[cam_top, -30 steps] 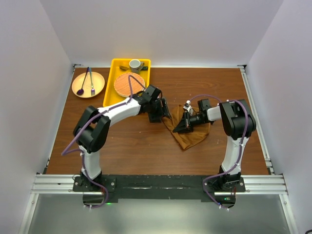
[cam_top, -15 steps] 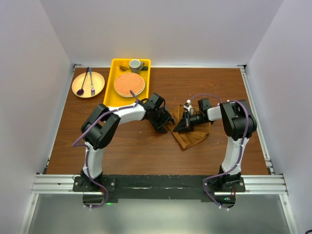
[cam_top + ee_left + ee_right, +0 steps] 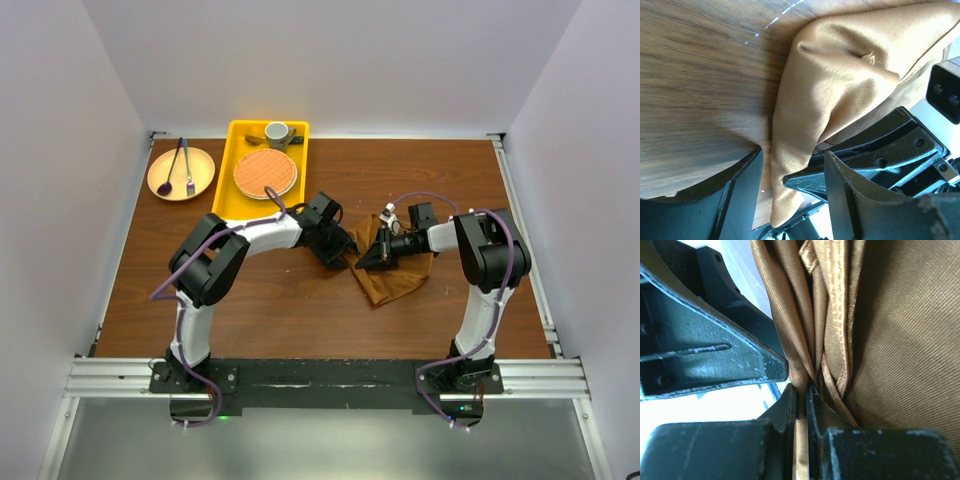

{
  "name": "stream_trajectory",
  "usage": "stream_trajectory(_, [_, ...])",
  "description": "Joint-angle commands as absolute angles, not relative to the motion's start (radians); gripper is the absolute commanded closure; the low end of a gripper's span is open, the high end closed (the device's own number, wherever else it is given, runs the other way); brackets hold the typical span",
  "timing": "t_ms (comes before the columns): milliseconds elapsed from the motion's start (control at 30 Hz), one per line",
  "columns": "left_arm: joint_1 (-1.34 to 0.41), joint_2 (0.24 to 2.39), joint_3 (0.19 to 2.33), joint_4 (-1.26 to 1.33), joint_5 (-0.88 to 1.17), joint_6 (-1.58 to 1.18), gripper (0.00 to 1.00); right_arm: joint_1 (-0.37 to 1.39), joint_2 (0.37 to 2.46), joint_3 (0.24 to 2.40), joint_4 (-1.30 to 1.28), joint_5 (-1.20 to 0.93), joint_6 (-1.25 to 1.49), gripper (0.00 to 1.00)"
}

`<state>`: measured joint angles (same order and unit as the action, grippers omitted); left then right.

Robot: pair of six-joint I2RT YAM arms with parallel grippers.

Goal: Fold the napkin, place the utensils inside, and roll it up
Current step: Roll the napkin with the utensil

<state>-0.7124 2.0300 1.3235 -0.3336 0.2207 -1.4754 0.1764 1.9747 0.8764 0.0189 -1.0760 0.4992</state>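
Wooden table [image 3: 300, 310] with napkin [image 3: 392, 285], yellow tray [image 3: 226, 195], round plate [image 3: 204, 170].

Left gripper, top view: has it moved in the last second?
Yes. The left gripper has shifted away from the yellow tray, toward the table's near edge and rightward, up to the left edge of the napkin.

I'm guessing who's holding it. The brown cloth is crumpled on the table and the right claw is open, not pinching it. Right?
Not quite. The cloth is crumpled on the table, but the right claw is shut, pinching a fold of it. The right wrist view shows that.
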Motion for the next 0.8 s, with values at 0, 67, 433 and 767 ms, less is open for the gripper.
stream_trajectory(0, [-0.719, 2.043, 1.273, -0.342, 0.170, -1.490, 0.42, 0.173, 1.927, 0.873, 0.097, -1.068, 0.561, 1.00])
stream_trajectory(67, [-0.718, 2.051, 1.269, -0.325, 0.169, -1.480, 0.42, 0.173, 1.930, 0.879, 0.095, -1.081, 0.563, 1.00])
stream_trajectory(433, [-0.718, 2.086, 1.315, -0.313, 0.104, -1.404, 0.75, 0.178, 1.954, 0.882, 0.046, -1.103, 0.520, 1.00])
stream_trajectory(767, [-0.718, 2.071, 1.360, -0.379, 0.100, -1.367, 1.00, 0.202, 1.881, 0.968, -0.306, -0.927, 0.282, 0.80])
